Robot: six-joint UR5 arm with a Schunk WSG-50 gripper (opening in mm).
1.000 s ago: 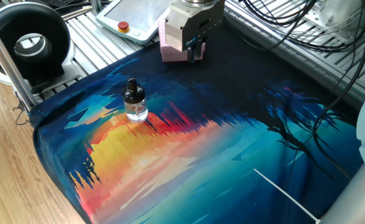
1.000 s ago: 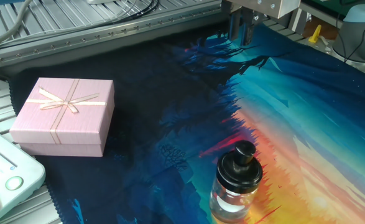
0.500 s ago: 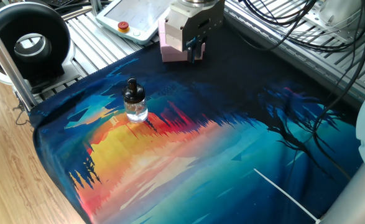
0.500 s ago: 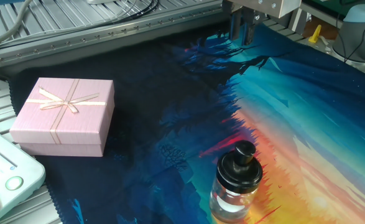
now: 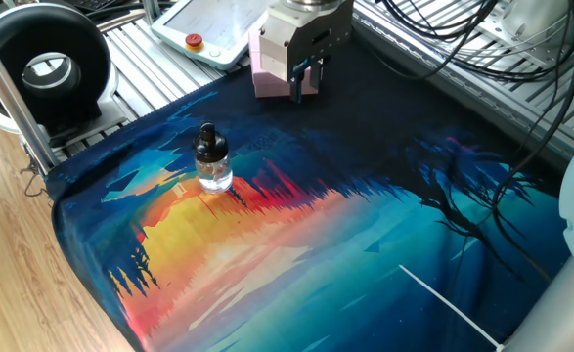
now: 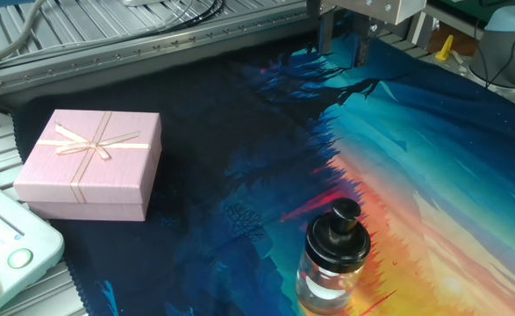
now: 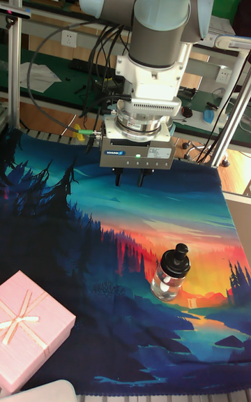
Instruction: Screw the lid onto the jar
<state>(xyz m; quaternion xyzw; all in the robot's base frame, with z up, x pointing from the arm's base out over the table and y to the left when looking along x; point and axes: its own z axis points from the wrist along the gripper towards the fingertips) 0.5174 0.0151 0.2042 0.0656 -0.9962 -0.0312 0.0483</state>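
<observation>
The jar [image 5: 214, 173] stands upright on the printed cloth [image 5: 384, 225], on the orange-and-red sunset part of the picture, with the black lid [image 5: 208, 143] sitting on its neck. From the other fixed view the lid [image 6: 338, 233] looks level on the glass [image 6: 325, 281], its knob pointing straight up, though I can't tell from here how tightly it is seated. The tall fixed view shows the same pair, jar [image 7: 169, 280] below and lid [image 7: 178, 257] on top, alone on the bright patch of the cloth [image 7: 84, 220].

The gripper [image 7: 130, 179] hangs well apart from the jar, up over the dark blue forest part of the print, and holds nothing. Its two dark fingers [image 6: 361, 51] point down at the cloth with a clear gap between them, so the jaws stand spread. In one fixed view the gripper [image 5: 303, 81] sits in front of the pink gift box [image 5: 267, 66], farther from the jar than the box's near edge seems to be; that angle is steep, so the overlap may only be apparent.

The pink gift box [image 6: 90, 164] lies flat on the black border of the cloth, ribbon bow on top, well away from the jar and from the gripper [image 6: 341, 44].
</observation>
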